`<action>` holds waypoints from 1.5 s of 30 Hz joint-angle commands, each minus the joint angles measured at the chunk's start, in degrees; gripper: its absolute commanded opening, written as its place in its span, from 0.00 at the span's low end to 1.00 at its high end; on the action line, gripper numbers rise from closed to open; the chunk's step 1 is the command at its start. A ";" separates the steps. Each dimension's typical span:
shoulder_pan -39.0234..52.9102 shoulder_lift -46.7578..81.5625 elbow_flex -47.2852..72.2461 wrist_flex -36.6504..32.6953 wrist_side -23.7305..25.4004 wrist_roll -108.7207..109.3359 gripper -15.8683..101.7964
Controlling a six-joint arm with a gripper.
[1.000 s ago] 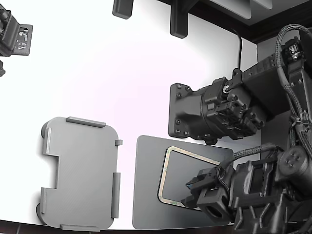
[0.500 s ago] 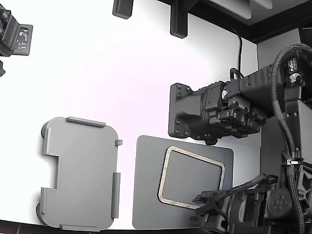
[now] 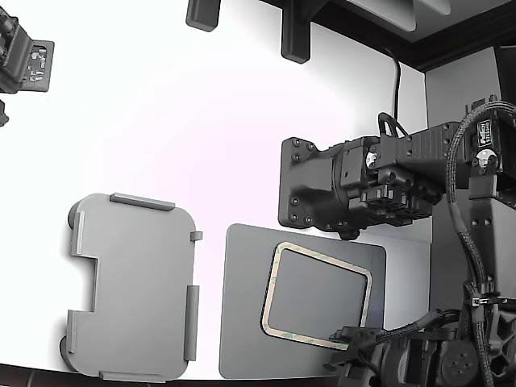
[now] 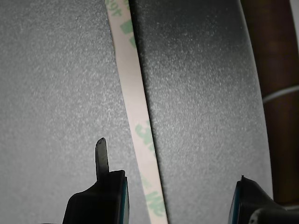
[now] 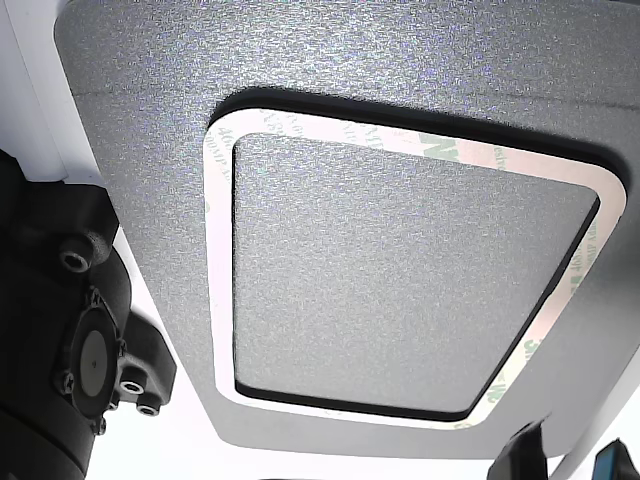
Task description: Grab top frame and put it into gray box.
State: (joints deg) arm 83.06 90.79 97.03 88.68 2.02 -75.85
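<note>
Since a second ago the arm has pulled back toward the exterior view's lower right, uncovering the frame (image 3: 317, 295), which has not shifted. The claw (image 4: 180, 196) is open, its two fingers (image 4: 102, 196) spread either side of one strip of the frame, holding nothing. The frame lies flat on the dark mat (image 3: 242, 322) directly under the claw. The box (image 3: 133, 286) sits well apart from the claw, toward the exterior view's left, on the white table (image 3: 177, 121). The arm's black base (image 3: 347, 189) stands just beyond the mat.
</note>
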 commanded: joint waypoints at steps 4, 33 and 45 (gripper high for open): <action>1.32 1.49 0.88 -2.46 -1.32 3.52 0.89; 8.53 -2.46 2.81 -5.19 -0.35 6.77 0.77; 9.58 -5.36 0.26 -3.87 1.05 6.33 0.72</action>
State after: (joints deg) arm 93.16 84.46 98.00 84.90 2.90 -69.35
